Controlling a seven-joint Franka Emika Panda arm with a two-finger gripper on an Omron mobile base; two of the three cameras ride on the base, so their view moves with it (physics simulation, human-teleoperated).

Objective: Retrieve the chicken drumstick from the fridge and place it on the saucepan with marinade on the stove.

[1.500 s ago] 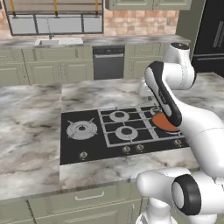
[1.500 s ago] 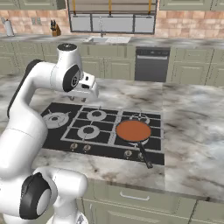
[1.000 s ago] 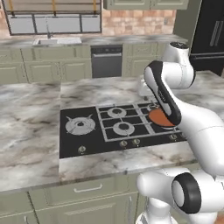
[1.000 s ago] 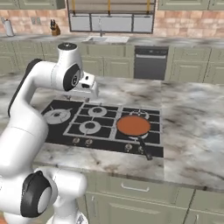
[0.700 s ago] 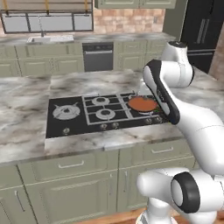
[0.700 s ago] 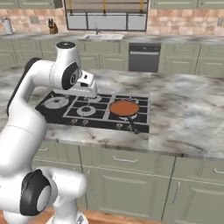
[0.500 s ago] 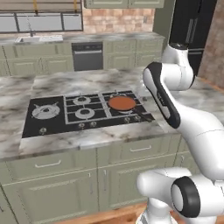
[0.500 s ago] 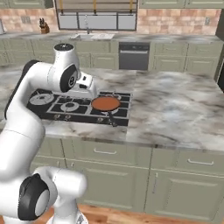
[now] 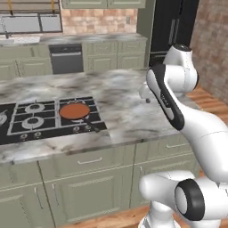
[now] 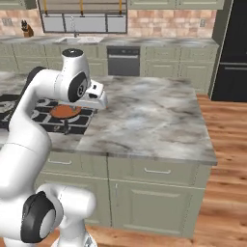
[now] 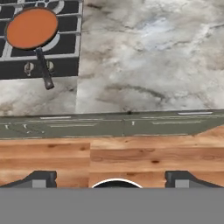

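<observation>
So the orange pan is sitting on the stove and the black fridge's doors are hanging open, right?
Not quite. The pan does sit on the stove, but the fridge has its doors closed, as the right base view shows.

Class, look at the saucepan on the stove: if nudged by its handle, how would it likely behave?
The saucepan is shallow and round, so it probably slides or pivots rather than tips. Its long thin handle overhangs the stove edge, so a push there likely swings it.

The robot arm (image 9: 178, 107) is built of glossy white rounded segments linked by dark grey, disc-like joints, one large round black joint cap (image 10: 36, 218) sitting low near its bulbous white base. A long dark stripe runs along one upper link. The claw (image 11: 111, 178) ends in two small, dark, blocky tips.
</observation>
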